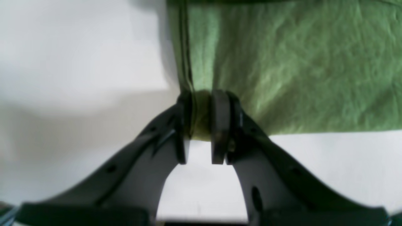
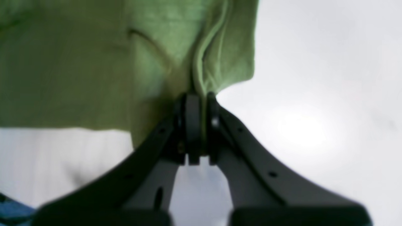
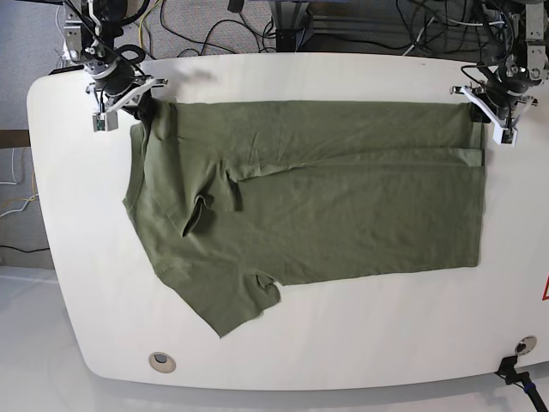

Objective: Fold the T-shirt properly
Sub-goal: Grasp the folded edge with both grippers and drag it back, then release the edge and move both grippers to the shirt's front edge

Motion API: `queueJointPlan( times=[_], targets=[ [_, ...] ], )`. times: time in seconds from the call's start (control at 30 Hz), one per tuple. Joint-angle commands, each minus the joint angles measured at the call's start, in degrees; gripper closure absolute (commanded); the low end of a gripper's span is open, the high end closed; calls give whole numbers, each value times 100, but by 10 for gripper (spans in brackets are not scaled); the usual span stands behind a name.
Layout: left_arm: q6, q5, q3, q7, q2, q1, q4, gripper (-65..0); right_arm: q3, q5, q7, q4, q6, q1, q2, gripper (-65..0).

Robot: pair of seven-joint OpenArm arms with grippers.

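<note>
The olive-green T-shirt (image 3: pixel 343 206) lies flat on the white table (image 3: pixel 360 343), its far long edge folded over toward the middle, one sleeve pointing to the near left. My left gripper (image 3: pixel 482 116) is at the shirt's far right corner. In the left wrist view the left gripper (image 1: pixel 202 103) is shut on a bunched corner of the T-shirt (image 1: pixel 298 62). My right gripper (image 3: pixel 144 107) is at the far left corner. Up close the right gripper (image 2: pixel 202 103) is shut on a pleat of the T-shirt (image 2: pixel 62 62).
A round grommet hole (image 3: pixel 160 361) sits near the table's front left edge. Cables (image 3: pixel 214 21) run behind the far edge. A black clamp (image 3: pixel 513 373) is at the front right corner.
</note>
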State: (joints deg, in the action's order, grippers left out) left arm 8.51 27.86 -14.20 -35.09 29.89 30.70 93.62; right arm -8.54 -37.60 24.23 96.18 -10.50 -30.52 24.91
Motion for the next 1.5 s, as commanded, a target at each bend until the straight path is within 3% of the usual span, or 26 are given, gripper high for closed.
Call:
queueJointPlan(
  times=[0.0,0.23,0.4,0.57,0.6,0.7,0.8,1.07,1.17,1.3,1.47],
  targets=[
    [23,-65,-106,-249,57,346,233,-90,-144,81,210,206,35,-337,46,0],
    [23,-65,-220,-249,57,1084,725,-91,-215,81,210,804,61,-1145,28,0],
    [23,-65,-220,-249,57,1181,840,-106,-215,81,210,865,70,-1189,19,0],
    [23,-65,-229,-249,339,1277,840,-345,-329,81,219,857,79,-1233,54,0],
    [23,-56,-229,-249,382,1295,840,-362,-382,81,219,857,79,-1233,54,-33],
    [23,-56,-255,-249,470,1304,840,-362,-408,81,219,883,79,-1348,54,-224],
    [23,-47,-457,-249,558,1313,840,-362,-408,81,219,988,79,-1383,63,-321],
    [50,-47,-1046,-249,567,1286,901,-363,-707,81,219,1191,79,-1497,54,-323],
    [384,-38,-1407,-249,532,1225,1121,-364,-1023,81,219,1314,61,-1356,54,-326],
    [542,-38,-1486,-249,514,442,1139,-364,-1120,81,236,1305,26,-820,195,-326],
    [542,-65,-1451,-434,224,-674,1051,-364,-1103,81,913,1129,17,367,230,-326]
  ],
)
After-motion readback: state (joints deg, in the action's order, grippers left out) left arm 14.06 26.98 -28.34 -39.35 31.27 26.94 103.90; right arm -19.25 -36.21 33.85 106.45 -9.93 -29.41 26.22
